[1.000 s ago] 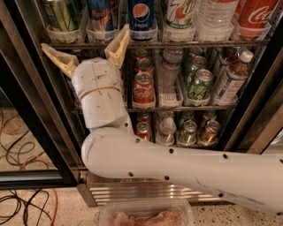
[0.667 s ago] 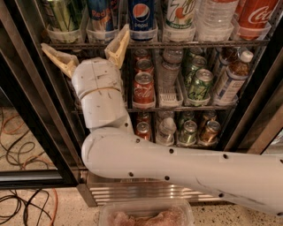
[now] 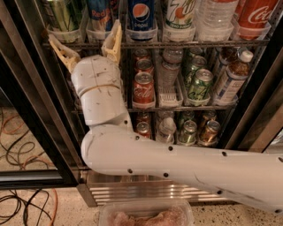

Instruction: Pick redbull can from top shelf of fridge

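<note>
The redbull can stands on the top shelf of the fridge, second from the left, its top cut off by the frame edge. It is blue and silver with red lettering. My gripper is open just below and in front of the can, tan fingers spread upward at shelf-rail height. The left finger points toward the green-striped can, the right finger lies between the redbull can and the Pepsi can. The gripper holds nothing.
A 7up can, a water bottle and a Coca-Cola bottle fill the top shelf's right side. Lower racks hold Coke cans, green cans and bottles. Cables lie on the floor at left. A plastic tray sits at the bottom.
</note>
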`<state>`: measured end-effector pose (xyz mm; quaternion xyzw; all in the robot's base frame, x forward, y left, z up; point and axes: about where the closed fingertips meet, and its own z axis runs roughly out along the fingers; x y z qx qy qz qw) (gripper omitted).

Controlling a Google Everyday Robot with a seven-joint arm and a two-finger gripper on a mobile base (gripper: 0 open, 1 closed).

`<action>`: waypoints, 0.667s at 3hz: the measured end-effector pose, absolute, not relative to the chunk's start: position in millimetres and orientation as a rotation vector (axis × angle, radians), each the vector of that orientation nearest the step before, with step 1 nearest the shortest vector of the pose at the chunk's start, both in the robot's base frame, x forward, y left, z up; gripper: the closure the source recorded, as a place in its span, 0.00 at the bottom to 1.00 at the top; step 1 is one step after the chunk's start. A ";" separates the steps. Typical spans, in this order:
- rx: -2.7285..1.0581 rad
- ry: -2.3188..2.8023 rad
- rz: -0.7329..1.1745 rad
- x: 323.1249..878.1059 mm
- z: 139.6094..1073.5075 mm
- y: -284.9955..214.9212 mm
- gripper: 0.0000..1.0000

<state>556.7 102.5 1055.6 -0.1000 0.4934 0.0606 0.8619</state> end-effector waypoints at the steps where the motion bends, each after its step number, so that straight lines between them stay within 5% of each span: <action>1: -0.198 1.035 0.117 568.4 1059.2 102.2 0.14; 2: -0.185 1.040 0.103 577.5 1059.2 100.5 0.32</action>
